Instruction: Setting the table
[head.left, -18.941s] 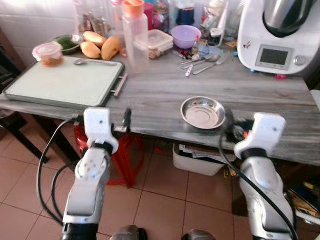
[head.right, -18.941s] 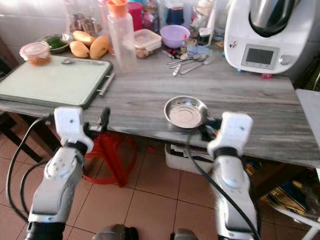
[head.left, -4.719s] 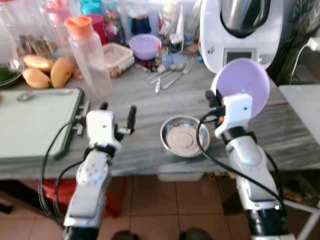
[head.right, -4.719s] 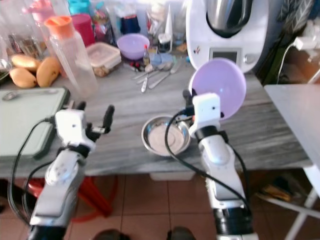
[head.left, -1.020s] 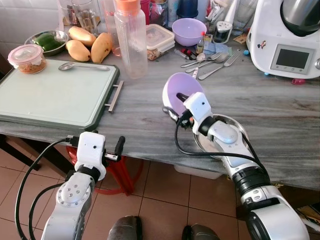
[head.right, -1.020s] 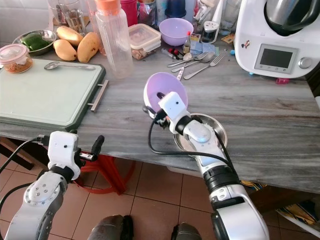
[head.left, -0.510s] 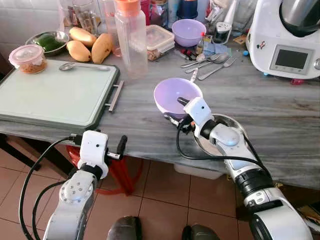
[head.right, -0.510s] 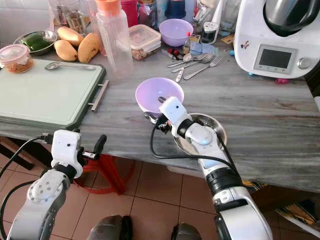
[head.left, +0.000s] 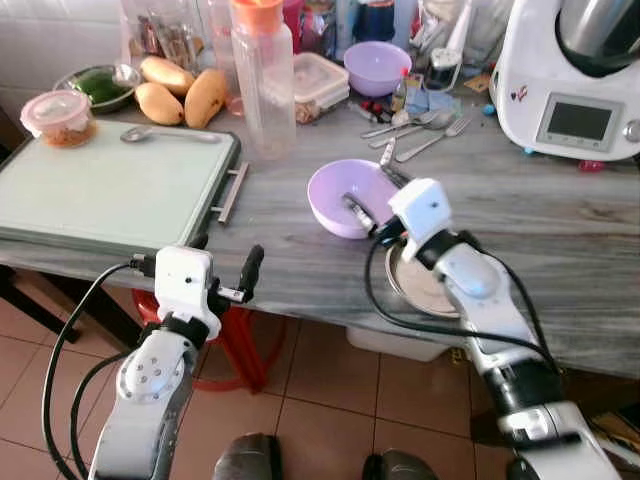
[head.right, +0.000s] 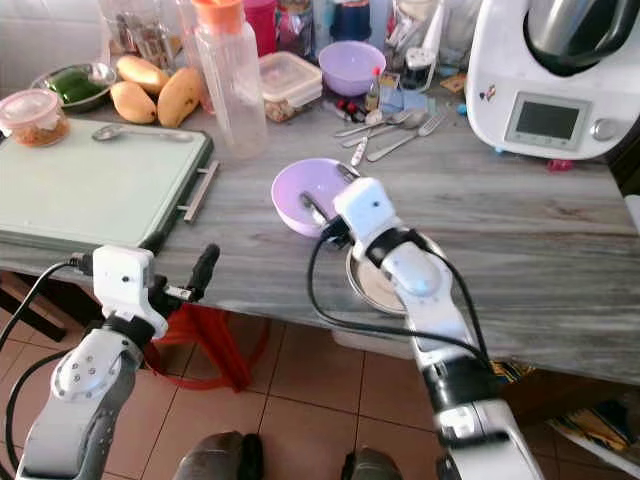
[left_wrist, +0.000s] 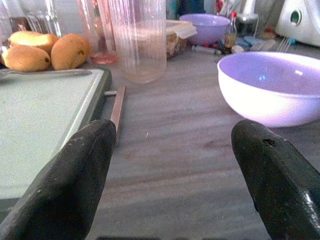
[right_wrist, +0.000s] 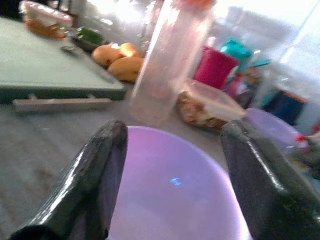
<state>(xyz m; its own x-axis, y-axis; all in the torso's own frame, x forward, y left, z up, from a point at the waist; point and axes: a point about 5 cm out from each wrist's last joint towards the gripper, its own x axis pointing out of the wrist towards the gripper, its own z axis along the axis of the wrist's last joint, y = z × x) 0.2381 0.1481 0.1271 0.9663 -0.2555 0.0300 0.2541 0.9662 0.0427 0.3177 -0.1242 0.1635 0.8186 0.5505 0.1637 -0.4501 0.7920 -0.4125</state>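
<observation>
Left eye view: right gripper (head.left: 370, 207) spread over purple bowl (head.left: 345, 196).

This is a home kitchen: a grey wood-grain counter (head.left: 560, 200) stands over a terracotta tiled floor (head.left: 320, 420) and is crowded with cooking things. Beyond the right end effector (head.left: 365, 200) lie loose spoons and forks (head.left: 415, 125), a lilac bowl (head.left: 377, 65) and a lidded food box (head.left: 318, 78), with a white kitchen machine (head.left: 575, 75) with a display off to its right side. Ahead of the left end effector (head.left: 222, 268) sit a pale green cutting board (head.left: 100, 190), a clear bottle with an orange cap (head.left: 263, 75) and mangoes (head.left: 185, 98) by a dish of greens (head.left: 98, 85).
</observation>
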